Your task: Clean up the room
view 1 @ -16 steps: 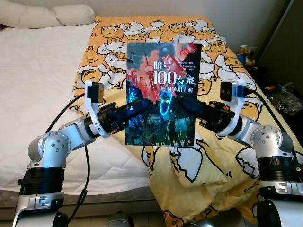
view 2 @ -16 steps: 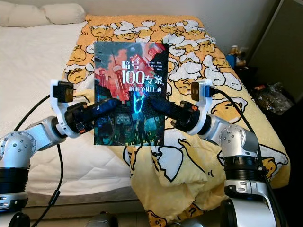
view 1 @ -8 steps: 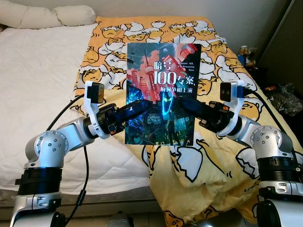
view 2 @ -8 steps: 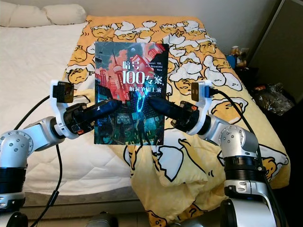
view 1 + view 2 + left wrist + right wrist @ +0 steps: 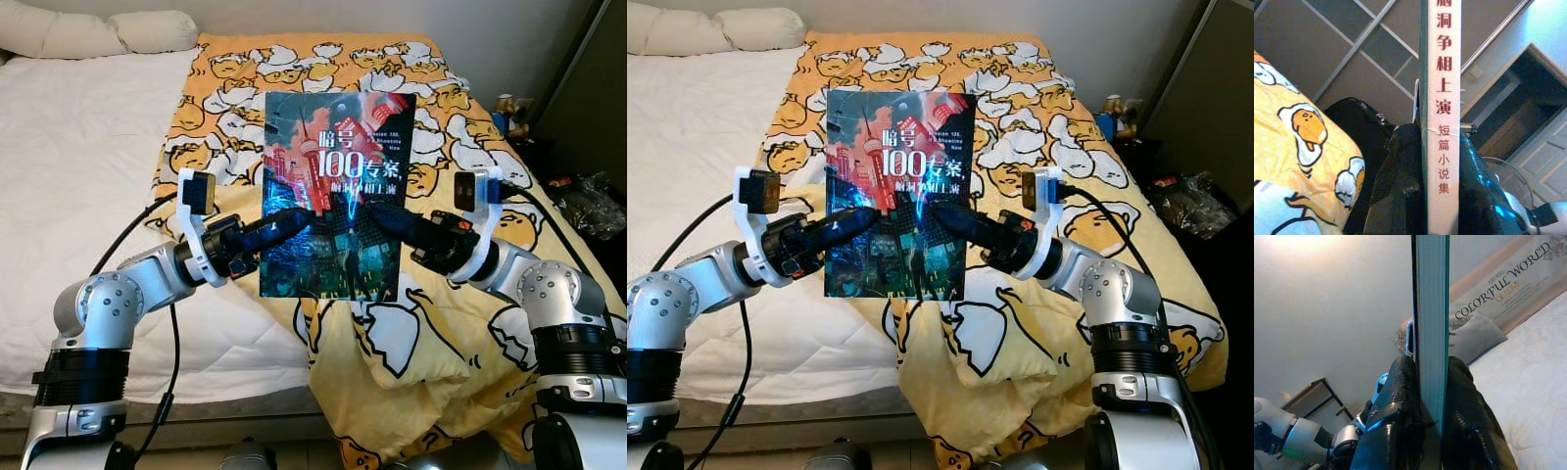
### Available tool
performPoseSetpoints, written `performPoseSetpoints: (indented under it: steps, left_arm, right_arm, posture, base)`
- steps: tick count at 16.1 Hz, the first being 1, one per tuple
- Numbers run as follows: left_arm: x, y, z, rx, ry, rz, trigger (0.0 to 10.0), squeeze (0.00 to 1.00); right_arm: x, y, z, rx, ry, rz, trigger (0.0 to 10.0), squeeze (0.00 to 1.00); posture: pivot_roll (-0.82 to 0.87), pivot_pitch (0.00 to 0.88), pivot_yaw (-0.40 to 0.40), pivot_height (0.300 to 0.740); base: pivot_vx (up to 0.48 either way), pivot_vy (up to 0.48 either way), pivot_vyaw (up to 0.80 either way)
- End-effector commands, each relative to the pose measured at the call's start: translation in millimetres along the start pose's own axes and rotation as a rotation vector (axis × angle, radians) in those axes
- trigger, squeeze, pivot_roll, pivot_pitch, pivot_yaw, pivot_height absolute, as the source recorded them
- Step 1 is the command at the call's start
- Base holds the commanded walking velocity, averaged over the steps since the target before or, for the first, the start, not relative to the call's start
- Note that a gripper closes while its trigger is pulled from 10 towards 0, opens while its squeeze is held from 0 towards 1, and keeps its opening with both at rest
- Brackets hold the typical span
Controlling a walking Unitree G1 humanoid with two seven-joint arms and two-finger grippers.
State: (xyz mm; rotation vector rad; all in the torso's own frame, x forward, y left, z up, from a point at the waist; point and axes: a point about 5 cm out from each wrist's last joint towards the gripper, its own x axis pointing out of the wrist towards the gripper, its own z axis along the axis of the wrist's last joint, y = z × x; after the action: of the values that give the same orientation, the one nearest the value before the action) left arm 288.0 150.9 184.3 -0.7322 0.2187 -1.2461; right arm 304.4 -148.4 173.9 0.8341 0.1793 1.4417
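A book (image 5: 333, 186) with a dark city-scene cover and white title text is held up in the air over the bed, cover facing me. My left gripper (image 5: 294, 217) is shut on its left side, one black finger lying across the cover. My right gripper (image 5: 377, 214) is shut on its right side. In the left wrist view the book's white spine (image 5: 1442, 112) stands between the fingers (image 5: 1400, 186). In the right wrist view the page edge (image 5: 1431, 323) is pinched between the fingers (image 5: 1459, 401).
A bed with a white sheet (image 5: 69, 157) and a yellow cartoon-print duvet (image 5: 411, 323) lies below the book. Pillows (image 5: 147, 29) rest at the head. A dark bag (image 5: 598, 201) and small items (image 5: 507, 108) sit at the right.
The book has tilted slightly and edged a little lower between the two grippers. Both grips are unchanged.
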Motion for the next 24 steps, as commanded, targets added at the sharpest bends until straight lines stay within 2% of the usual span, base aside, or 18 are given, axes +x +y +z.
performPoseSetpoints:
  steps: [1, 2, 3, 4, 5, 9, 11, 12, 13, 14, 15, 16, 17, 18, 19, 20, 21, 24]
  left_arm:
    - [-8.0, -0.4, 6, 0.082, 0.018, 0.059, 0.0, 0.0]
    - [-7.9, -0.3, 6, 0.094, 0.023, 0.061, 0.0, 0.0]
    - [-6.9, 0.6, 6, 0.11, 0.021, 0.074, 0.0, 0.0]
    - [-4.6, 1.3, 9, 0.152, 0.001, 0.09, 0.0, 0.0]
    - [-2.3, 0.8, 14, 0.188, -0.03, 0.101, 0.0, 0.0]
    - [-2.8, -3.5, 28, 0.279, -0.088, 0.154, 0.0, 0.0]
    - [-5.8, -0.3, 36, 0.372, -0.104, 0.28, 0.0, 0.0]
    - [-8.1, 5.0, 37, 0.439, -0.094, 0.395, 0.0, 0.0]
    - [-12.9, 13.6, 37, 0.534, -0.057, 0.564, 0.0, 0.0]
    - [-18.8, 20.0, 31, 0.627, 0.026, 0.69, 0.0, 0.0]
    - [-25.1, 24.8, 25, 0.706, 0.079, 0.819, 0.0, 0.0]
    - [-26.5, 23.4, 19, 0.742, 0.083, 0.865, 4.7, 0.0]
    - [-29.2, 19.0, 12, 0.753, 0.04, 0.938, 10.0, 0.0]
    - [-31.6, 13.8, 5, 0.737, -0.042, 1.016, 10.0, 0.0]
    - [-32.1, 13.3, 3, 0.739, -0.053, 1.034, 10.0, 0.0]
    - [-34.5, 12.2, -7, 0.725, -0.056, 1.065, 10.0, 0.0]
    - [-39.3, 13.5, -19, 0.705, -0.023, 1.11, 10.0, 0.0]
    - [-46.7, 9.9, -38, 0.729, 0.039, 1.153, 10.0, 0.0]
  right_arm:
    - [0.2, 3.0, 9, -0.064, 0.034, -0.006, 0.0, 0.0]
    - [1.0, 1.5, 9, -0.083, 0.041, -0.024, 6.1, 0.0]
    - [1.9, 0.2, 8, -0.067, 0.051, -0.034, 10.0, 0.0]
    - [1.5, -5.3, 7, -0.084, 0.051, -0.096, 10.0, 0.27]
    - [-2.3, -12.6, 8, -0.113, 0.032, -0.178, 10.0, 1.0]
    - [-33.0, -31.9, 10, -0.217, -0.102, -0.506, 10.0, 1.0]
    - [-50.4, -32.6, 10, -0.243, -0.169, -0.626, 10.0, 1.0]
    - [-53.0, -32.2, 8, -0.269, -0.17, -0.688, 10.0, 1.0]
    - [-53.0, -31.5, 1, -0.318, -0.144, -0.755, 10.0, 1.0]
    - [-50.6, -29.8, -5, -0.337, -0.17, -0.79, 10.0, 1.0]
    - [-50.6, -30.6, -11, -0.351, -0.196, -0.875, 10.0, 1.0]
    - [-48.6, -29.5, -20, -0.369, -0.194, -0.923, 10.0, 1.0]
    - [-43.0, -27.5, -35, -0.426, -0.134, -0.981, 10.0, 1.0]
    - [-38.6, -24.9, -50, -0.466, -0.083, -1.064, 10.0, 0.88]
    - [-37.9, -24.4, -52, -0.477, -0.069, -1.078, 10.0, 0.88]
    - [-32.4, -21.5, -59, -0.494, -0.055, -1.088, 10.0, 0.0]
    - [-31.3, -18.9, -62, -0.49, -0.077, -1.138, 10.0, 0.0]
    - [-38.0, -12.6, -67, -0.52, -0.065, -1.221, 10.0, 0.0]
  posture:
    - [0.0, 0.0, 0.011, 0.74]
    - [0.0, 0.0, 0.011, 0.74]
    - [0.0, 0.0, 0.012, 0.74]
    - [-0.01, 0.0, 0.012, 0.74]
    - [-0.01, 0.0, 0.013, 0.74]
    - [-0.02, 0.0, 0.002, 0.74]
    - [-0.03, 0.0, 0.005, 0.74]
    - [-0.04, 0.0, 0.012, 0.74]
    - [-0.05, 0.0, 0.014, 0.74]
    - [-0.06, 0.0, 0.019, 0.74]
    - [-0.06, 0.0, 0.023, 0.74]
    - [-0.07, 0.0, 0.023, 0.74]
    - [-0.07, 0.0, 0.016, 0.74]
    - [-0.07, 0.0, 0.007, 0.74]
    - [-0.07, 0.0, 0.007, 0.74]
    - [-0.07, 0.0, -0.012, 0.74]
    - [-0.07, 0.0, -0.024, 0.74]
    - [-0.06, 0.0, -0.043, 0.74]
  base:
    - [0.0, 0.0, 0.0]
    - [0.0, 0.0, 0.0]
    - [0.0, 0.0, 0.0]
    - [0.0, 0.0, 0.0]
    - [0.0, 0.0, 0.0]
    - [0.0, 0.0, 0.0]
    - [0.0, 0.0, 0.0]
    - [0.0, 0.0, 0.0]
    - [0.0, 0.0, 0.0]
    - [0.0, 0.0, 0.0]
    - [0.0, 0.0, 0.0]
    - [0.0, 0.0, 0.0]
    - [0.0, 0.0, 0.0]
    - [0.0, 0.0, 0.0]
    - [0.0, 0.0, 0.0]
    - [0.0, 0.0, 0.0]
    - [0.0, 0.0, 0.0]
    - [0.0, 0.0, 0.0]
